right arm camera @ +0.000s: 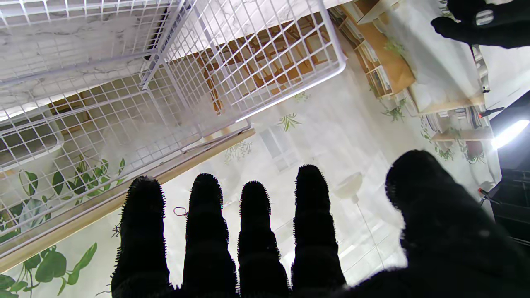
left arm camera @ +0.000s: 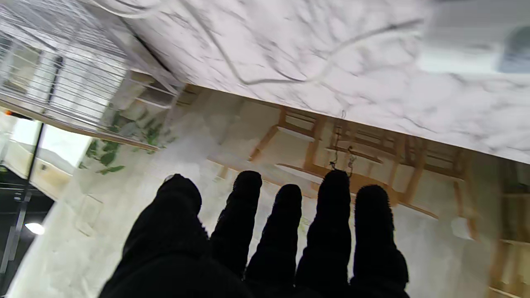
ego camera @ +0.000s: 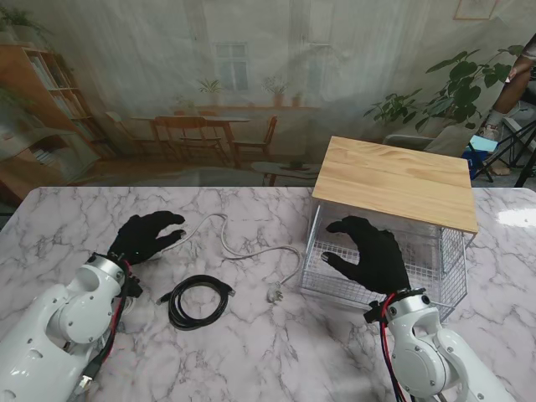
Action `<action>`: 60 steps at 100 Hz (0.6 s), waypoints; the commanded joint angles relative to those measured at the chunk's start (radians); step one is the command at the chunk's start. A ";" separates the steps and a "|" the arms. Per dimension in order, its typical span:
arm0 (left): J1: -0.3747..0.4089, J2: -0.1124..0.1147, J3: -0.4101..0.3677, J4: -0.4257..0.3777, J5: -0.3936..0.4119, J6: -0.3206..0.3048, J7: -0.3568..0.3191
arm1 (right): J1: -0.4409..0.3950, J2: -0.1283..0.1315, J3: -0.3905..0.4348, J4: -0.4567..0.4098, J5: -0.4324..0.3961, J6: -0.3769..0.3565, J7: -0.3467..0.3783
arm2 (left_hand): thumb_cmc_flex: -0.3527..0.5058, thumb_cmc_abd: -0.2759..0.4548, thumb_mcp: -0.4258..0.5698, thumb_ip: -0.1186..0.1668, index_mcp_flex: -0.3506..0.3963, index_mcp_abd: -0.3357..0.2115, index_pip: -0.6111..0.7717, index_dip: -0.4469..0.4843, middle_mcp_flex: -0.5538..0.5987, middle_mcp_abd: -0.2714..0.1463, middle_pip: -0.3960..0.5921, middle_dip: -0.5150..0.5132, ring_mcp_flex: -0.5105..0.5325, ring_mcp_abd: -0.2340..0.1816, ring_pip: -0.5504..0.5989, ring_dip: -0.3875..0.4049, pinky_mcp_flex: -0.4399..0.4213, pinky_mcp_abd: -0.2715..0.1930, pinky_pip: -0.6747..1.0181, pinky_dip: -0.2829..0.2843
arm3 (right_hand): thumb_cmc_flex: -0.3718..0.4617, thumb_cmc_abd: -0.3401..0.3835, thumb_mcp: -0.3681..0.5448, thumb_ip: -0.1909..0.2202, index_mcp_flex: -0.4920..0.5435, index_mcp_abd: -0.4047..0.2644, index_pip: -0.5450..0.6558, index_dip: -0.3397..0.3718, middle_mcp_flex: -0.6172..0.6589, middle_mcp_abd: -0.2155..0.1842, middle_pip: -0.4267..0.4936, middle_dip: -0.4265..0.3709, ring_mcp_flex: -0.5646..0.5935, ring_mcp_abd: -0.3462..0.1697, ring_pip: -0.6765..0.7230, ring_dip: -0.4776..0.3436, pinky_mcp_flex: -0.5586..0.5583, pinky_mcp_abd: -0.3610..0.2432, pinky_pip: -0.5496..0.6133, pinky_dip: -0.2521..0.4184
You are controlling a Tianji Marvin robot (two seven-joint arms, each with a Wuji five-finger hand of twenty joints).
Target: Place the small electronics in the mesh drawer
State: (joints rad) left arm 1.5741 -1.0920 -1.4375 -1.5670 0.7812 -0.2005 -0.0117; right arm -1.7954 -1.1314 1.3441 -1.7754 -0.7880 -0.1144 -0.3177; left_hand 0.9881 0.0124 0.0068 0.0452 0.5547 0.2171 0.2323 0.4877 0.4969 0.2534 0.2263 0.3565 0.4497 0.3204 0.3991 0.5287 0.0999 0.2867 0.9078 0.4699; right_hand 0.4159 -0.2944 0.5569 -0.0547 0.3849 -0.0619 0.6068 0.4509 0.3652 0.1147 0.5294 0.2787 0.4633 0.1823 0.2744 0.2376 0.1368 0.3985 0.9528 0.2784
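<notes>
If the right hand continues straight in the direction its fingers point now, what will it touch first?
Probably the mesh drawer: the right hand hovers at its front, fingers aimed inward under the wooden top. Depth is unclear; it may already touch the wire.

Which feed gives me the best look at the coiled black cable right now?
The stand view: the black cable lies whole on the marble table, coiled, between the left hand and the mesh drawer. The left wrist view shows white cable, marble and mesh; the right wrist view shows mesh, no black cable.
</notes>
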 commanded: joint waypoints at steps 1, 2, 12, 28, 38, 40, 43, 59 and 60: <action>-0.019 0.018 -0.023 0.040 0.004 0.022 -0.001 | -0.007 -0.004 -0.001 -0.005 0.006 0.005 0.000 | -0.009 0.052 -0.020 -0.018 -0.009 -0.012 0.005 0.007 -0.035 -0.009 -0.002 -0.004 -0.030 -0.009 -0.024 -0.009 -0.021 -0.012 -0.026 -0.006 | 0.001 0.031 -0.016 0.021 0.022 0.000 -0.010 -0.014 0.012 0.004 -0.016 0.003 0.015 -0.016 -0.098 -0.015 -0.001 -0.034 -0.010 0.001; -0.021 0.018 -0.026 0.046 0.006 0.023 0.001 | -0.007 -0.004 -0.001 -0.005 0.007 0.006 0.000 | -0.010 0.052 -0.020 -0.018 -0.010 -0.013 0.005 0.007 -0.035 -0.009 -0.002 -0.004 -0.030 -0.009 -0.025 -0.010 -0.021 -0.012 -0.026 -0.007 | 0.000 0.031 -0.016 0.021 0.023 0.000 -0.010 -0.014 0.011 0.004 -0.016 0.003 0.015 -0.016 -0.098 -0.015 -0.001 -0.034 -0.009 0.001; -0.049 0.021 -0.043 0.109 0.035 0.032 0.021 | -0.006 -0.003 -0.002 -0.005 0.007 0.009 0.006 | -0.011 0.049 -0.022 -0.019 -0.015 -0.013 0.002 0.005 -0.044 -0.011 -0.006 -0.007 -0.042 -0.017 -0.035 -0.016 -0.027 -0.020 -0.036 -0.011 | -0.001 0.032 -0.017 0.021 0.024 0.000 -0.011 -0.014 0.011 0.004 -0.016 0.003 0.014 -0.016 -0.096 -0.015 -0.002 -0.035 -0.009 0.001; -0.090 0.028 -0.053 0.188 0.028 0.048 0.000 | -0.001 -0.003 -0.003 0.000 0.005 0.008 0.005 | -0.089 0.008 -0.027 -0.027 -0.095 -0.015 -0.054 -0.026 -0.153 -0.016 -0.106 -0.107 -0.122 -0.057 -0.143 -0.120 -0.050 -0.088 -0.131 -0.059 | -0.001 0.038 -0.020 0.021 0.020 0.001 -0.013 -0.014 0.016 0.003 -0.012 0.005 0.017 -0.010 -0.091 -0.013 -0.002 -0.034 -0.007 0.001; -0.122 0.040 -0.049 0.239 0.063 0.043 -0.030 | 0.003 -0.003 -0.006 0.004 0.010 0.015 0.011 | -0.157 -0.089 -0.027 -0.033 -0.185 0.013 -0.118 -0.064 -0.236 0.001 -0.152 -0.166 -0.149 -0.076 -0.154 -0.153 -0.049 -0.151 -0.168 -0.085 | 0.000 0.039 -0.022 0.022 0.020 0.003 -0.012 -0.013 0.015 0.005 -0.010 0.007 0.014 -0.008 -0.089 -0.012 -0.005 -0.034 -0.007 0.002; -0.129 0.043 -0.047 0.249 0.069 0.043 -0.037 | 0.004 -0.003 -0.006 0.004 0.012 0.015 0.012 | -0.161 -0.116 -0.026 -0.033 -0.200 0.019 -0.130 -0.073 -0.247 0.002 -0.155 -0.172 -0.151 -0.077 -0.150 -0.153 -0.049 -0.161 -0.173 -0.088 | 0.000 0.040 -0.023 0.022 0.020 0.003 -0.012 -0.013 0.015 0.004 -0.010 0.007 0.014 -0.008 -0.088 -0.011 -0.005 -0.033 -0.006 0.002; -0.138 0.046 -0.044 0.263 0.078 0.045 -0.044 | 0.005 -0.003 -0.007 0.005 0.013 0.017 0.014 | -0.165 -0.155 -0.024 -0.032 -0.220 0.028 -0.148 -0.088 -0.263 0.004 -0.154 -0.176 -0.155 -0.075 -0.139 -0.149 -0.043 -0.170 -0.170 -0.089 | 0.000 0.040 -0.024 0.022 0.020 0.003 -0.013 -0.013 0.015 0.006 -0.009 0.007 0.014 -0.006 -0.088 -0.011 -0.005 -0.033 -0.005 0.002; -0.187 0.054 -0.014 0.338 0.107 0.049 -0.043 | 0.009 -0.003 -0.009 0.008 0.013 0.017 0.017 | -0.131 -0.315 0.003 -0.024 -0.219 0.086 -0.148 -0.128 -0.263 0.021 -0.095 -0.146 -0.132 -0.069 -0.059 -0.102 0.000 -0.202 -0.104 -0.061 | 0.001 0.043 -0.027 0.023 0.019 0.004 -0.012 -0.012 0.016 0.006 -0.004 0.009 0.015 -0.005 -0.083 -0.008 -0.004 -0.032 -0.003 0.004; -0.189 0.055 -0.012 0.342 0.109 0.050 -0.042 | 0.010 -0.003 -0.009 0.009 0.013 0.017 0.017 | -0.126 -0.320 0.005 -0.023 -0.217 0.089 -0.145 -0.127 -0.261 0.022 -0.092 -0.144 -0.130 -0.068 -0.056 -0.100 0.002 -0.202 -0.102 -0.061 | 0.001 0.043 -0.028 0.023 0.019 0.004 -0.012 -0.012 0.016 0.005 -0.004 0.009 0.014 -0.005 -0.083 -0.008 -0.004 -0.032 -0.003 0.004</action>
State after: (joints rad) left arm 1.3969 -1.0411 -1.4564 -1.2399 0.8892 -0.1587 -0.0465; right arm -1.7864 -1.1321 1.3369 -1.7711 -0.7747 -0.1016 -0.3029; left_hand 0.8521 -0.2619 0.0055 0.0409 0.3445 0.2654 0.0772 0.3672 0.2738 0.2594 0.1050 0.1980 0.3350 0.2456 0.3081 0.4076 0.0897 0.1326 0.7709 0.3973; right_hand 0.4160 -0.2789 0.5563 -0.0546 0.3849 -0.0619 0.6068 0.4508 0.3761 0.1163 0.5294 0.2805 0.4633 0.1823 0.2744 0.2374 0.1369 0.3977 0.9527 0.2784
